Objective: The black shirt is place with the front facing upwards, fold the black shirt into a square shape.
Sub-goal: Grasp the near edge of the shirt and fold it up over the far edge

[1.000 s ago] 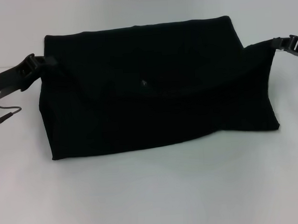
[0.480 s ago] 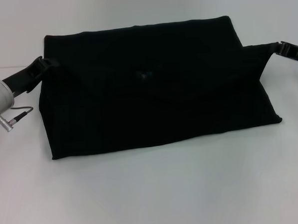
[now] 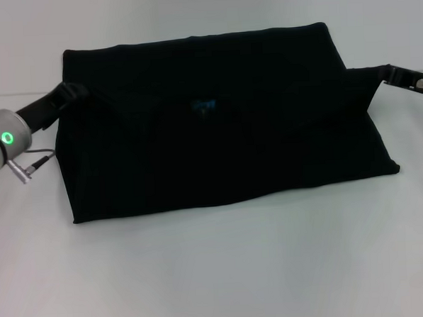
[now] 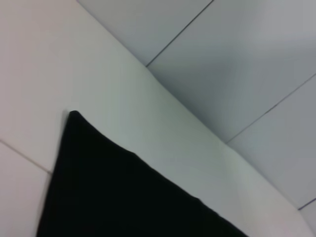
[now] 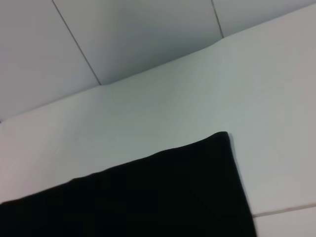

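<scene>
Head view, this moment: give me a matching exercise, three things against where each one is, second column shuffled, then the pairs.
Things:
1. black shirt
2. left gripper
3. right gripper

Places:
A. at the shirt's edge on the robot's right
B. spread folded across the middle of the white table
C. at the shirt's edge on the robot's left

Pairs: 1-B, 2-C, 3-A

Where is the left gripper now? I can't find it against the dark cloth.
In the head view the left gripper is at the black shirt's left edge, near its far corner.
</scene>
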